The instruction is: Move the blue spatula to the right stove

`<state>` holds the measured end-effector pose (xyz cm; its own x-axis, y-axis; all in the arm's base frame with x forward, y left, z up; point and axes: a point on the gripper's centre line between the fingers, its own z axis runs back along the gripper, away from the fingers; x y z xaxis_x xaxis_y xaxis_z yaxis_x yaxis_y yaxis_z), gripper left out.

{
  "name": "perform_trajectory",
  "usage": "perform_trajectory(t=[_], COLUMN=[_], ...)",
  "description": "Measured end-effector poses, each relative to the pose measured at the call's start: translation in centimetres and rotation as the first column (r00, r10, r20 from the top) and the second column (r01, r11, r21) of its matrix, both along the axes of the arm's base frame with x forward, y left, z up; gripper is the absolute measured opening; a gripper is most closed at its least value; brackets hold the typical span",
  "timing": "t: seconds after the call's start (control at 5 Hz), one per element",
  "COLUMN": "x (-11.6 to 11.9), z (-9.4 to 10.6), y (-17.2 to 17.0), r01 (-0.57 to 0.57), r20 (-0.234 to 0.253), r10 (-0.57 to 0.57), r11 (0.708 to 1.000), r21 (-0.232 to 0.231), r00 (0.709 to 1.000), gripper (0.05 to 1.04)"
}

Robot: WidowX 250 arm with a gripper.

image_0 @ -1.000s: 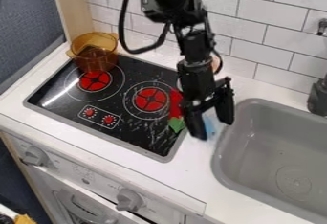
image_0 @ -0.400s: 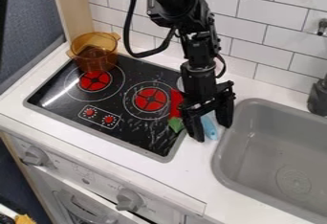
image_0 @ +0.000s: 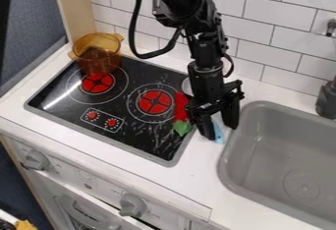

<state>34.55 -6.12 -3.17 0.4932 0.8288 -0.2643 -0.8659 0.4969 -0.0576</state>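
The gripper (image_0: 222, 131) hangs low over the white counter strip between the stovetop and the sink, its two fingers spread apart. Part of the blue spatula (image_0: 218, 132) shows between the fingers, on or just above the counter; the rest of it is hidden behind the gripper. To the left lies the right stove burner (image_0: 154, 102), a red disc on the black stovetop.
A red and green toy (image_0: 181, 126) lies at the stovetop's right edge, close to the gripper. An amber pot (image_0: 97, 61) stands behind the left burner. The grey sink (image_0: 231, 171) is to the right, with a tiled wall behind.
Compared with a second ago, the gripper has shifted slightly, and in the last half second a little lower and to the right around the spatula. Its fingers are slightly closer together.
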Motion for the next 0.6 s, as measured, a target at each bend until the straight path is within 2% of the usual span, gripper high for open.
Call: perform_trajectory(t=[0.2,0.4,0.6], x=[-0.3,-0.4,-1.6], z=[0.0,0.1,1.1], y=[-0.3,-0.3,-0.9], r01=[0.006,0.006,-0.045], r20=[0.003,0.017,-0.001], r10=[-0.006,-0.006,0.045], r11=[1.0,1.0,0.998], r21=[0.0,0.007,0.053], r00=[1.0,1.0,0.999], gripper=[0.374,0.325,0.325])
